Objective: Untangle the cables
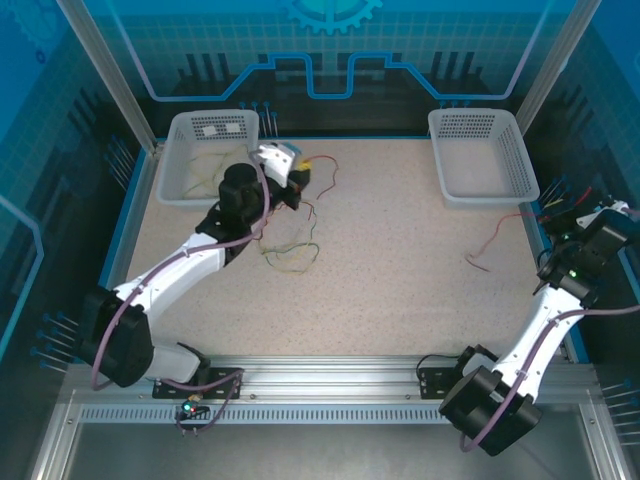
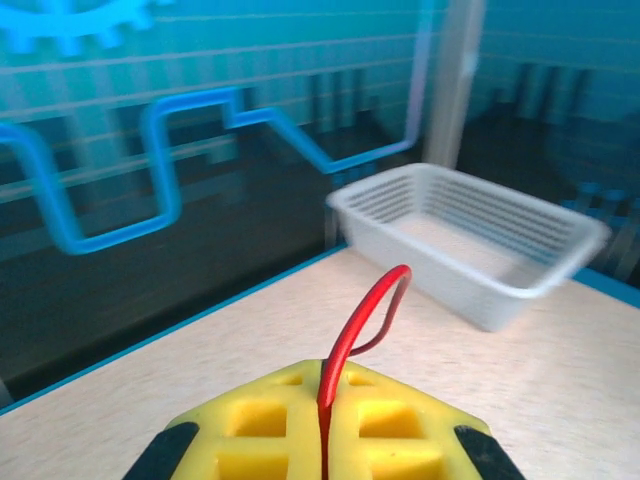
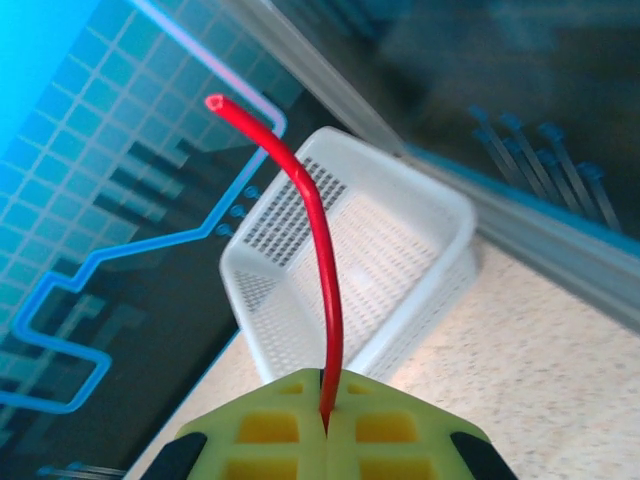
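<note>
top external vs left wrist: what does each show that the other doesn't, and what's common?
Top external adds the right arm, a second thin red wire running toward it, the loose tangle of thin red and pale yellow-green wires and the left white mesh basket. Left wrist adds the close-up: yellow left fingers shut on a thin red wire that arcs up. Shared: those fingers, that wire, the speckled table and apparently the right white mesh basket.
</note>
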Action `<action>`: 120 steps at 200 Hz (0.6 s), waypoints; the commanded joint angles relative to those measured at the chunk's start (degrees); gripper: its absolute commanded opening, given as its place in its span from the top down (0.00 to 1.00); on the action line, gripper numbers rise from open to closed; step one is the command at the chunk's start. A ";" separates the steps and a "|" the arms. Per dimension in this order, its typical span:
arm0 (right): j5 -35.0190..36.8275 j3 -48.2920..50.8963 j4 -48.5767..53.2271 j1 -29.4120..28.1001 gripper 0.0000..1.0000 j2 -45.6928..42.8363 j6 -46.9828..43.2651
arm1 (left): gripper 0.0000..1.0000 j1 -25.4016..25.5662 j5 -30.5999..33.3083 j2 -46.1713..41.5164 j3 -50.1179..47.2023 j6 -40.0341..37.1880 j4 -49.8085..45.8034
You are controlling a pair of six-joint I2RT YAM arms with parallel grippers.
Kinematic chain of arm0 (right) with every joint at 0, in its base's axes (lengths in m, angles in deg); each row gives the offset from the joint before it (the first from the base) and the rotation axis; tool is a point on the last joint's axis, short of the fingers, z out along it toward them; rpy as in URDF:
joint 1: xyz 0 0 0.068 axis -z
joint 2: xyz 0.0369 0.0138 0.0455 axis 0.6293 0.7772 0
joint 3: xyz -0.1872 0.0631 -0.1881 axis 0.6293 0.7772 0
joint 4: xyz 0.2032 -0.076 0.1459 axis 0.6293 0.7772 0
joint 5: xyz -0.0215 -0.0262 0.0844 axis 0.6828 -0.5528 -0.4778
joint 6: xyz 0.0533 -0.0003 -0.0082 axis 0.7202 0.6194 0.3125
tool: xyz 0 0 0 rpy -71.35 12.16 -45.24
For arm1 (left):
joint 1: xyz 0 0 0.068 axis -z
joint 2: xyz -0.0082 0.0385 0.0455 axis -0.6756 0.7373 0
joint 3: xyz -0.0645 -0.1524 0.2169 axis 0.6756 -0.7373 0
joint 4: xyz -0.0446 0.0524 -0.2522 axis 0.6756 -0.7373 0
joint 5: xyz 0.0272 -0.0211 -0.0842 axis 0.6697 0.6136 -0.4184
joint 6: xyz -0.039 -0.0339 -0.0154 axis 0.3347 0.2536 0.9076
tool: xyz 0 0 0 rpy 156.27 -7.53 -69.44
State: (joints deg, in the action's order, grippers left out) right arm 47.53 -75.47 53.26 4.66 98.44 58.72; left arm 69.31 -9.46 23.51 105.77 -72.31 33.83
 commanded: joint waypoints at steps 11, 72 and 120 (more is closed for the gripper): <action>-5.64 3.58 -19.07 -2.10 1.00 -0.57 5.63 | 1.00 2.93 -7.07 -4.28 -0.23 4.71 4.00; 14.80 8.28 -43.12 -18.50 1.00 -1.83 0.79 | 1.00 6.68 -8.80 -6.16 -4.63 7.94 6.47; 14.76 3.52 -57.97 -19.80 1.00 10.40 4.26 | 1.00 6.87 -9.72 -5.83 -5.87 9.16 6.88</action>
State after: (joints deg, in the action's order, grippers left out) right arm 61.13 -67.93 7.31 -14.94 102.70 60.93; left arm 75.88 -17.20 18.48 100.37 -64.88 38.40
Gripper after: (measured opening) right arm 0.045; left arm 0.071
